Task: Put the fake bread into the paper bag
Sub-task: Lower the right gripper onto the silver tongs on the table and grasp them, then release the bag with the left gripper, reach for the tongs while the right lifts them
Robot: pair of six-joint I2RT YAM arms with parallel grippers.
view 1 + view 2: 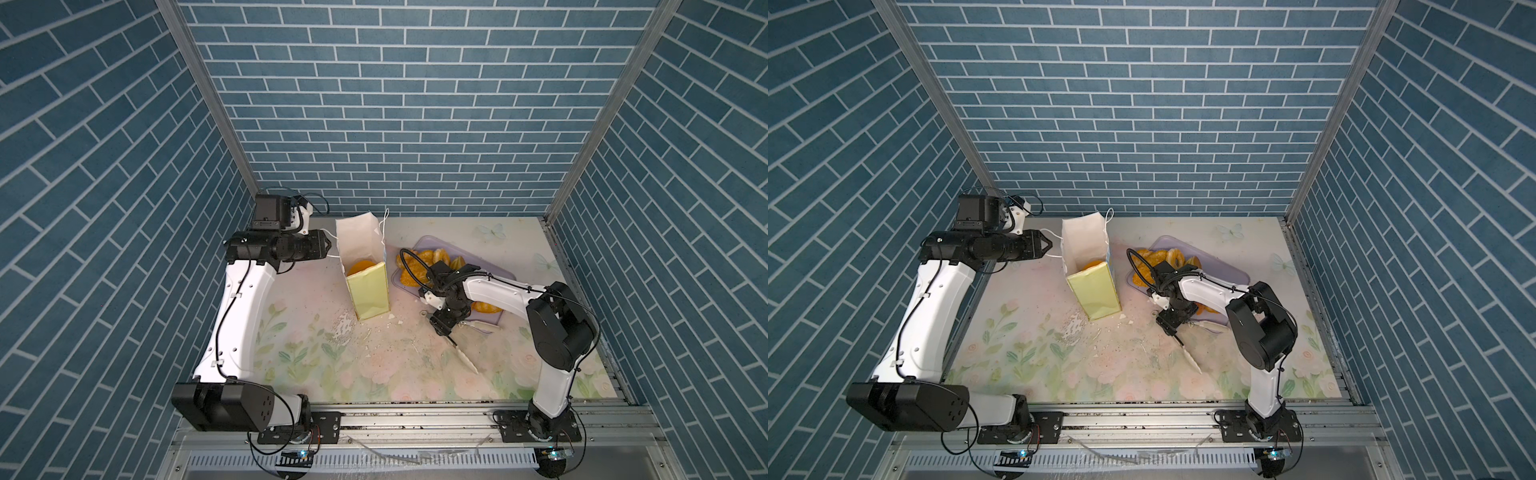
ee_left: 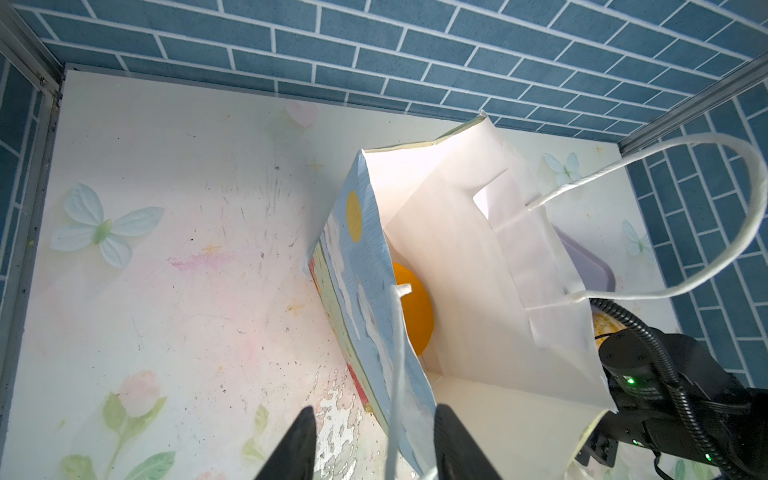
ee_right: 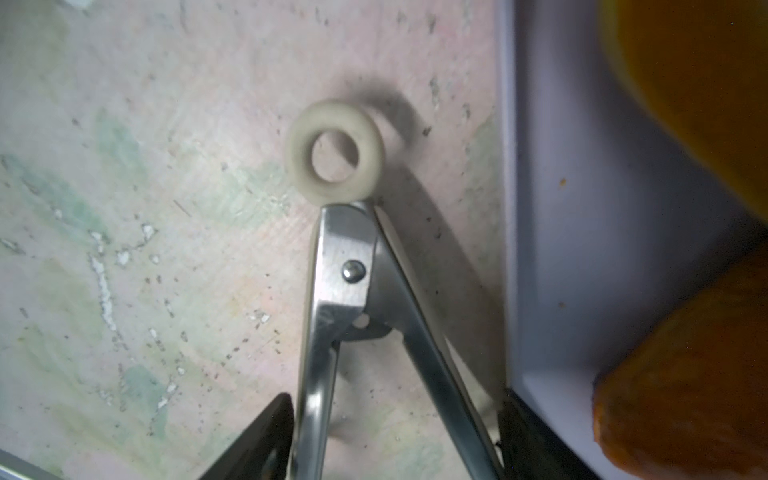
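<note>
Left end effector (image 2: 376, 409) is sitting at 9 o'clock of the paper bag (image 1: 368, 291), jaws apart and gripping nothing, with the bag's blue side and a cord handle (image 2: 397, 345) hanging between them. Right end effector (image 3: 395, 395) is clamped on a pair of metal tongs (image 3: 349, 257), which splay out toward 5 o'clock in both top views. The floral tabletop (image 1: 332, 365) is pretty scuffed. Bag stands upright around 11 o'clock from the middle, mouth open, one orange piece (image 1: 360, 266) down inside. Lavender tray (image 1: 498, 270) is at 3 o'clock of the bag, and the rest of the fake bread (image 1: 415, 266) is piled on it. Tiny cream ring (image 3: 334, 151) at the tongs' hinge end.
</note>
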